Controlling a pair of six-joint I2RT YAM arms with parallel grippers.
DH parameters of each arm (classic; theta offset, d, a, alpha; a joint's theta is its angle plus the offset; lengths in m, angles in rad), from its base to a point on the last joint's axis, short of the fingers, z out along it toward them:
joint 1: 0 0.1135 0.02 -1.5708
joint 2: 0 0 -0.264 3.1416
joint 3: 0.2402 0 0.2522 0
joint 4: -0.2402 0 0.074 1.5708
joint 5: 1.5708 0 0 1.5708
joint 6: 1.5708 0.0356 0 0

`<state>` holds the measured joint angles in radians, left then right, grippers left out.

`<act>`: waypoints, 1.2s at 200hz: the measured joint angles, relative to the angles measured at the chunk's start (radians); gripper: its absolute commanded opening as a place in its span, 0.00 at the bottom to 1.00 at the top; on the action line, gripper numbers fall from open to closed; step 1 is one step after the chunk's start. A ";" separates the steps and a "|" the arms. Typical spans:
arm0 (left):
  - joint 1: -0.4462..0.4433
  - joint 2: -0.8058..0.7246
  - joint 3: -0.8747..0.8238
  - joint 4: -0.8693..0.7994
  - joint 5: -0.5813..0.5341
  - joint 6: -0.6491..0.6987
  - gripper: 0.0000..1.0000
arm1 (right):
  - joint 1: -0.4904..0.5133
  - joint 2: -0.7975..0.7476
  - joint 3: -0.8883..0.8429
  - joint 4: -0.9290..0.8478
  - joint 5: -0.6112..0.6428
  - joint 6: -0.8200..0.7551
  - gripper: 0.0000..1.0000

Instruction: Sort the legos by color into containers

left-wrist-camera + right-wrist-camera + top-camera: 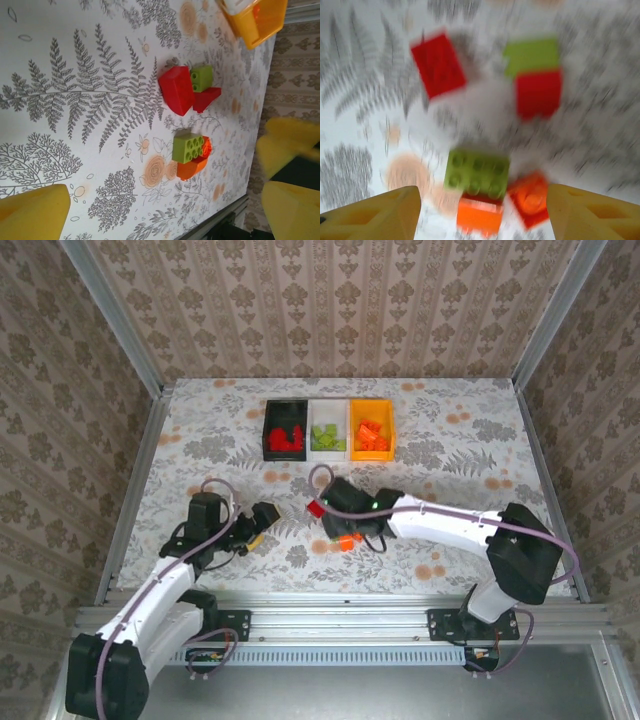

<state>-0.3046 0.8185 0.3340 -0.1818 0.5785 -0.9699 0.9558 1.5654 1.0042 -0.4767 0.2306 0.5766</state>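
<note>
The containers stand in a row at the back: a black bin (285, 430) with red legos, a white bin (327, 430) with green ones, and an orange bin (371, 430) (255, 20) with orange ones. Loose legos lie mid-table. A green brick (477, 172) (187, 147) touches two orange pieces (480, 215) (532, 197). Farther off are a red brick (438, 64) (176, 90) and a green brick (532, 55) against another red one (538, 92). My right gripper (482, 210) (345, 518) hovers open over the green-and-orange cluster, in a blurred view. My left gripper (166, 195) (262, 520) is wide open, empty, left of the bricks.
The table's near edge with its metal rail (340, 612) runs in front of the loose bricks. Metal posts and patterned walls bound the table on the left, right and back. A strip of floral tabletop (330, 472) separates the bins from the right gripper.
</note>
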 measured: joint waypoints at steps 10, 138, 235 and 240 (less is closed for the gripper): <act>-0.016 0.002 -0.001 0.006 -0.016 -0.008 1.00 | 0.027 -0.007 -0.044 0.001 -0.009 0.047 0.71; -0.042 -0.070 -0.001 -0.023 -0.094 -0.026 1.00 | 0.038 0.114 -0.031 0.059 -0.001 0.178 0.41; -0.021 -0.041 0.000 -0.035 -0.096 -0.025 1.00 | 0.072 0.147 -0.006 0.043 0.047 0.145 0.39; -0.021 -0.041 0.000 -0.035 -0.097 -0.025 1.00 | 0.073 0.148 -0.006 0.040 0.047 0.140 0.37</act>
<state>-0.3256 0.7773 0.3340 -0.2173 0.4820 -0.9947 1.0290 1.7134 0.9985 -0.4362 0.2775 0.7166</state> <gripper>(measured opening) 0.997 0.408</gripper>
